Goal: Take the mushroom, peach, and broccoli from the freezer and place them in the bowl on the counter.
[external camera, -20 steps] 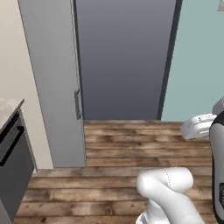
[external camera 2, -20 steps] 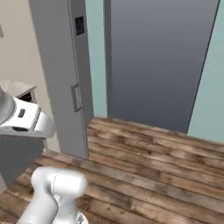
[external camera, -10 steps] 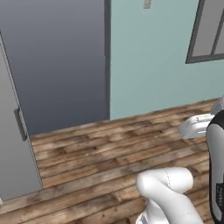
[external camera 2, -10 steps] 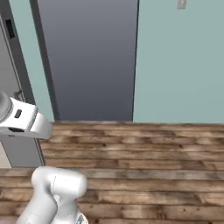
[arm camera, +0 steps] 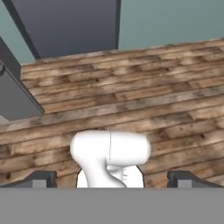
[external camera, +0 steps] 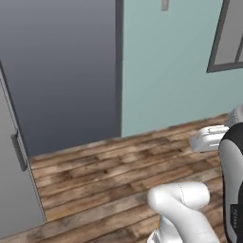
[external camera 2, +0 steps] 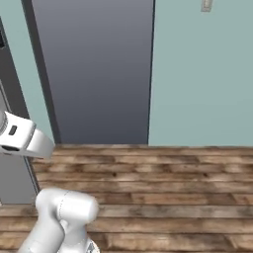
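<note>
My gripper (arm camera: 113,180) is open, its two dark fingertips (arm camera: 43,178) far apart with nothing between them, and it looks down over the wooden floor. A grey refrigerator door (external camera: 13,199) with a vertical handle (external camera: 19,151) stands shut at the left edge of the left base view. In the right base view the refrigerator door (external camera 2: 12,173) shows a sliver of its dark dispenser panel (external camera 2: 2,39). I cannot tell where the freezer compartment is. The mushroom, peach, broccoli, bowl and counter are out of view.
A tall dark grey panel (external camera: 61,71) stands straight ahead, set in a teal wall (external camera: 166,61). A dark window frame (external camera: 223,42) is at the upper right. Wooden plank floor (external camera 2: 163,173) spreads in front of the base.
The whole picture has slid left, so the base has turned right. The refrigerator has gone to the left edge, the counter corner has left the view, and the teal wall and window frame have come in.
</note>
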